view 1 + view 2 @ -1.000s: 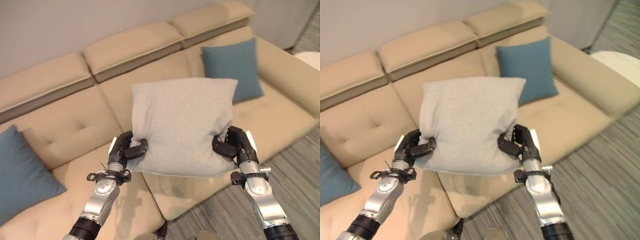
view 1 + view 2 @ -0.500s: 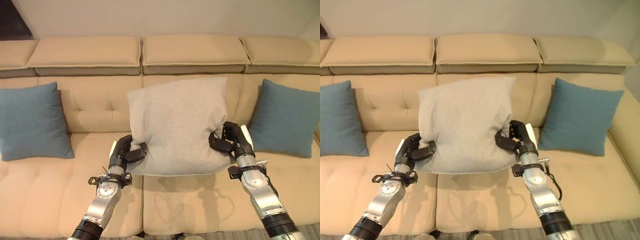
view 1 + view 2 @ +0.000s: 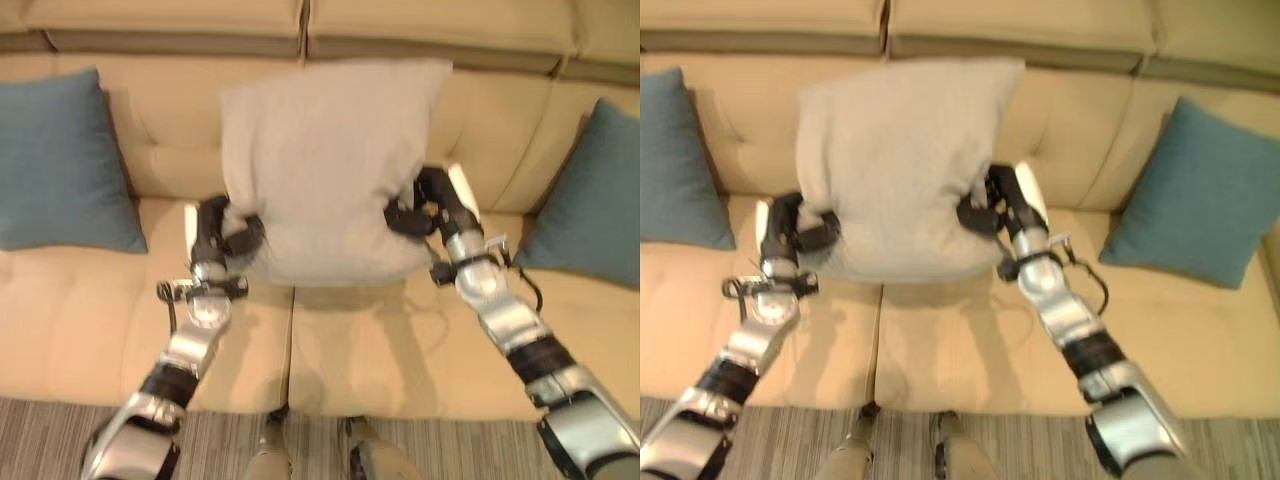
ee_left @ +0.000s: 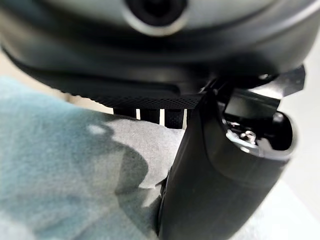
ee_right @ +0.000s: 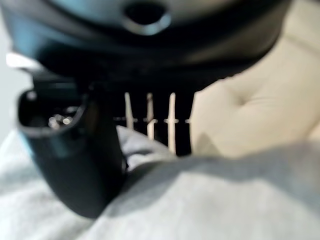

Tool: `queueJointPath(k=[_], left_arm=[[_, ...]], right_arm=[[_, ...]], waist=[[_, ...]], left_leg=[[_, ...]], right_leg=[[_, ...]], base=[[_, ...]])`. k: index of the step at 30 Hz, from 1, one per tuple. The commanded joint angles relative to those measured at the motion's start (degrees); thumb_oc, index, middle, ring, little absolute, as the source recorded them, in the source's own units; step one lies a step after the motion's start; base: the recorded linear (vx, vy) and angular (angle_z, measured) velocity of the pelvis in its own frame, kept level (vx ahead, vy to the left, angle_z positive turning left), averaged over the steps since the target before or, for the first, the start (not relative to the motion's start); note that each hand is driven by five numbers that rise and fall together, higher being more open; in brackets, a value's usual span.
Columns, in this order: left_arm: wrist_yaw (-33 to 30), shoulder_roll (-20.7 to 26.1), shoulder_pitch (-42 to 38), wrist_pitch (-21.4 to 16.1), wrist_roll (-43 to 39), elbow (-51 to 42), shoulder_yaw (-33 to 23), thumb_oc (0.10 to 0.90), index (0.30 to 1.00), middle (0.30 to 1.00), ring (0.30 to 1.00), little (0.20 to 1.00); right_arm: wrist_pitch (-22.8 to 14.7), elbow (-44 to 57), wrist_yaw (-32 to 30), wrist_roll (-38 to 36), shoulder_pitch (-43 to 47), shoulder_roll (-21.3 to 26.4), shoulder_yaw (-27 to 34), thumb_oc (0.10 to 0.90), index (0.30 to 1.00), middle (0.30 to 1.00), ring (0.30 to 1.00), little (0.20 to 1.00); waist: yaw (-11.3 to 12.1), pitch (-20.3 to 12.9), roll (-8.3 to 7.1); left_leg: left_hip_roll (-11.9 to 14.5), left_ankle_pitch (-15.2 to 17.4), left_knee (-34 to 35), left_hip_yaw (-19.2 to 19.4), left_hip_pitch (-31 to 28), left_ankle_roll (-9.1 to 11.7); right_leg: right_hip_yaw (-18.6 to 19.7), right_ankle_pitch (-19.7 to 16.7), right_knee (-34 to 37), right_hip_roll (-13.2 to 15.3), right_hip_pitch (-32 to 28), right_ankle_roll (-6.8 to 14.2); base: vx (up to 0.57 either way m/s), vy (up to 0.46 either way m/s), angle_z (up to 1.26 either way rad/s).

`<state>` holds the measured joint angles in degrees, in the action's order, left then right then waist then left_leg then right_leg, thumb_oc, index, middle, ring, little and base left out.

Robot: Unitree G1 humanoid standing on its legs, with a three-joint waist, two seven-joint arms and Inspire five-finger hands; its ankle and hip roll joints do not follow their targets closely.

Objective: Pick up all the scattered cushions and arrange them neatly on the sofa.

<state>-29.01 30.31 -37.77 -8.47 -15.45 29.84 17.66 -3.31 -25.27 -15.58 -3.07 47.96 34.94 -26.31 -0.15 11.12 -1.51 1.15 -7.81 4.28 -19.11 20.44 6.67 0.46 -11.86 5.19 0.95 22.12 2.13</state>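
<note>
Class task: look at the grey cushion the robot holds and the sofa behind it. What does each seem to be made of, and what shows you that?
Grey cushion: seemingly soft woven fabric, matt, dented where the left hand and right hand pinch it.
Sofa: tan, smooth, tufted covering with a faint sheen, possibly leather or imitation; the look leaves it open.

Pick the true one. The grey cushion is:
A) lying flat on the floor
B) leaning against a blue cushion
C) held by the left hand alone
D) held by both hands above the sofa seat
D: the left robot hand and right robot hand each pinch a lower corner of the grey cushion, which hangs over the sofa.
</note>
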Motion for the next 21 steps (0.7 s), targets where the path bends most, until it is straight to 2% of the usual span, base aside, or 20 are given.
queueJointPath(k=[1,5,9,11,12,13,14,15,16,18,19,20,21], left_arm=[[-6.89,5.39,-26.23,-9.76,12.09,2.86,7.55,0.400,0.300,0.300,0.300,0.300],[-9.46,6.51,-33.12,-7.09,16.19,9.34,10.64,0.400,0.300,0.300,0.300,0.300],[-7.70,5.02,-39.72,-5.60,13.72,20.58,15.09,0.400,0.300,0.300,0.300,0.300],[-6.21,1.86,-42.85,-4.45,11.55,29.36,17.03,0.400,0.300,0.300,0.300,0.300],[-5.03,0.29,-43.70,-4.35,9.30,32.66,17.05,0.400,0.300,0.300,0.300,0.300],[-4.36,-1.86,-43.98,-3.43,8.00,36.52,17.68,0.400,0.300,0.300,0.300,0.300],[-4.14,-2.83,-43.62,-2.96,7.88,37.41,17.76,0.400,0.300,0.300,0.300,0.300],[-3.96,-3.60,-43.22,-2.37,8.25,38.22,18.10,0.400,0.300,0.300,0.300,0.300],[-3.97,-3.63,-43.23,-2.36,8.26,38.24,18.11,0.400,0.300,0.300,0.300,0.300],[-1.84,-6.23,-41.35,-1.10,8.76,40.03,19.05,0.400,0.300,0.300,0.300,0.300],[-0.05,-7.47,-40.62,-0.65,8.61,41.81,19.72,0.416,0.324,0.324,0.324,0.324],[3.30,-9.47,-38.49,0.09,7.44,44.36,19.61,0.800,0.900,0.900,0.900,0.900],[4.79,-10.41,-38.06,0.38,6.41,45.78,19.29,0.800,0.900,0.900,0.900,0.900]], right_arm=[[-9.65,-4.85,-5.34,0.77,20.48,1.69,-5.88,0.400,0.300,0.300,0.300,0.300],[-9.88,-13.26,-6.36,-1.41,27.05,1.00,-8.87,0.400,0.300,0.300,0.300,0.300],[-8.93,-24.86,-5.03,-5.96,32.41,-0.16,-11.90,0.400,0.300,0.300,0.300,0.300],[-7.68,-33.58,-3.82,-9.26,34.98,-1.61,-13.19,0.400,0.300,0.300,0.300,0.300],[-6.80,-37.04,-3.09,-10.75,35.97,-1.98,-13.84,0.538,0.507,0.507,0.507,0.507],[-5.50,-40.33,-2.86,-13.12,37.06,-2.87,-14.01,0.593,0.589,0.589,0.589,0.589],[-4.92,-41.57,-2.76,-13.52,37.03,-3.40,-14.13,0.591,0.587,0.587,0.587,0.587],[-4.49,-42.81,-2.38,-14.12,36.75,-3.74,-14.17,0.555,0.533,0.533,0.533,0.533],[-4.52,-42.86,-2.35,-14.14,36.76,-3.73,-14.18,0.555,0.533,0.533,0.533,0.533],[-3.26,-45.59,0.01,-13.86,36.31,-4.64,-16.13,0.800,0.900,0.900,0.900,0.900],[-2.59,-46.80,1.09,-13.69,36.65,-4.98,-16.99,0.800,0.900,0.900,0.900,0.900],[-1.40,-48.26,2.77,-14.38,36.50,-5.74,-17.55,0.800,0.900,0.900,0.900,0.900],[-1.10,-49.31,3.60,-14.74,36.42,-5.85,-17.77,0.800,0.900,0.900,0.900,0.900]], waist=[[1.07,-3.49,0.53],[1.70,-1.11,1.42],[1.95,1.13,1.92],[2.17,2.56,2.19],[2.33,3.16,2.18],[2.57,4.19,2.21],[2.59,4.45,2.19],[2.70,4.66,2.18],[2.71,4.64,2.19],[2.93,5.25,2.08],[3.08,5.51,2.02],[3.28,5.64,1.90],[3.34,5.60,1.90]], left_leg=[[-2.02,3.47,0.72,5.45,-0.30,0.56],[-2.40,2.88,0.72,5.90,2.05,0.83],[-2.81,2.57,0.72,6.41,4.36,1.27],[-3.21,1.78,0.72,6.46,6.39,1.49],[-3.28,1.45,0.72,6.48,6.95,1.62],[-3.40,1.53,0.72,6.56,7.50,1.60],[-3.49,1.24,0.72,6.48,7.96,1.57],[-3.55,1.17,0.72,6.33,8.11,1.51],[-3.55,1.17,0.72,6.31,8.12,1.52],[-3.58,0.99,0.72,5.80,7.93,1.42],[-3.53,1.15,0.72,5.72,7.54,1.41],[-3.53,1.04,0.72,5.69,7.29,1.45],[-3.59,0.78,0.72,5.50,7.32,1.47]], right_leg=[[1.30,10.01,-3.88,1.80,-2.04,5.61],[1.20,9.41,-3.22,2.42,-0.27,6.32],[1.06,8.26,-1.97,2.81,1.51,6.94],[0.77,7.02,-1.06,2.95,3.18,7.39],[0.62,6.89,-0.89,2.88,3.52,7.49],[0.53,6.96,-0.69,2.83,3.93,7.60],[0.36,6.76,-0.60,2.80,4.34,7.65],[0.27,6.77,-0.56,2.71,4.44,7.66],[0.25,6.78,-0.55,2.71,4.44,7.66],[0.01,6.91,-0.58,2.63,4.20,7.54],[-0.01,7.10,-0.62,2.56,3.91,7.43],[-0.11,7.14,-0.62,2.53,3.63,7.37],[-0.28,7.03,-0.57,2.59,3.60,7.35]], base=[[-0.03,0.060,-0.08],[-0.01,0.050,-0.03],[0.00,0.017,0.01],[-0.03,0.018,0.16],[-0.02,0.005,0.24],[-0.02,-0.001,0.20],[-0.01,0.004,0.29],[-0.01,-0.003,0.23],[0.00,-0.011,0.05],[0.00,-0.026,-0.11],[0.00,-0.030,-0.22],[0.00,-0.013,-0.28],[0.00,-0.012,-0.08]])
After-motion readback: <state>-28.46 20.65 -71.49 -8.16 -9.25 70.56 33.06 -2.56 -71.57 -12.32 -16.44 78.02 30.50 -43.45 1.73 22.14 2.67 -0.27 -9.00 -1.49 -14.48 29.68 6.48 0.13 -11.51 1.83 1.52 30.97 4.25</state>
